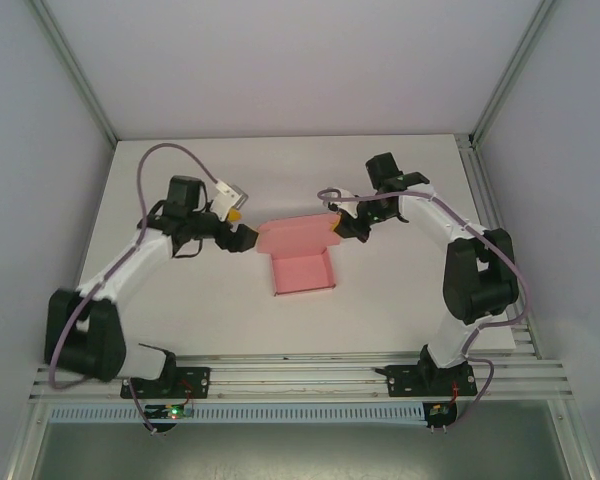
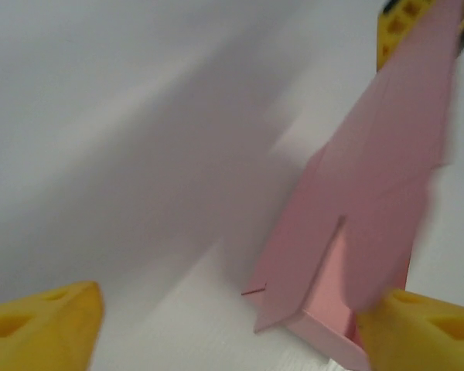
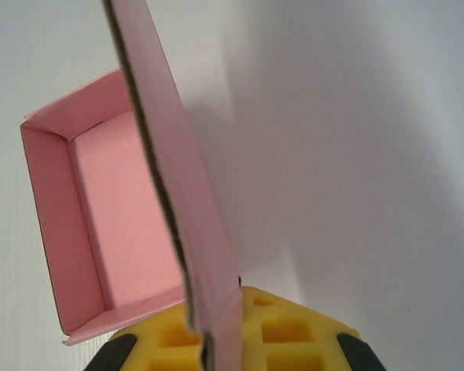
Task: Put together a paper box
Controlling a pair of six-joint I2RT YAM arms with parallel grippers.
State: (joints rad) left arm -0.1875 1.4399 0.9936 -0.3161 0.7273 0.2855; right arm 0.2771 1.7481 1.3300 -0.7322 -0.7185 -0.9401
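The pink paper box [image 1: 302, 272] lies mid-table as an open shallow tray, with its lid flap [image 1: 292, 235] lifted at the far side. My right gripper [image 1: 338, 228] is shut on the flap's right end. In the right wrist view the flap [image 3: 178, 170] stands on edge, pinched between the yellow fingers [image 3: 294, 332], beside the tray's hollow [image 3: 116, 201]. My left gripper [image 1: 245, 238] is at the flap's left end, open. In the left wrist view its yellow fingers [image 2: 42, 325] stand wide apart, and the flap [image 2: 371, 170] and a tray corner lie close to the right-hand one.
The white table [image 1: 180, 300] is boxed in by grey walls at the left, right and back. An aluminium rail [image 1: 300, 378] with both arm bases runs along the near edge. Purple cables loop over each arm.
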